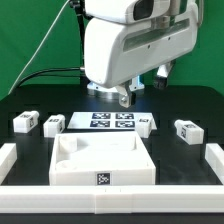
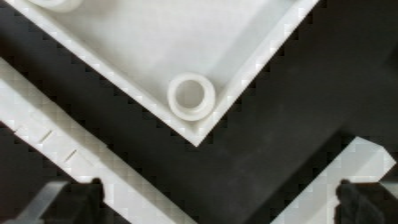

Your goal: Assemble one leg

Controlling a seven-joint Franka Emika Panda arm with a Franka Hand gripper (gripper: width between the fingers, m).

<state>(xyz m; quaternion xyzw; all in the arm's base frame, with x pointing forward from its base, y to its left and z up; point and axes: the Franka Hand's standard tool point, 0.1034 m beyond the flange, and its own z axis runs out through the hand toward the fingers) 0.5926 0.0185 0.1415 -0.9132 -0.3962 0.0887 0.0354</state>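
White plastic parts look much alike here, so the first care is choosing the right piece. One small white plastic leg block with a black-and-white tag lies on the black table at the exterior view's right, well apart from the arm. Two similar white blocks lie at the exterior view's left.

To do the step well, I judge the two-finger gripper should come down astride a block, centred and square to its sides, so that closing does not twist it. The block then needs carrying upright to the round socket hole in a white corner, apparently of the large white tray-like part.

The arm hangs above a corner of the large white tray-like part, with the wrist pointing down. In the wrist view the gripper has its jaws spread wide, with nothing held between them.
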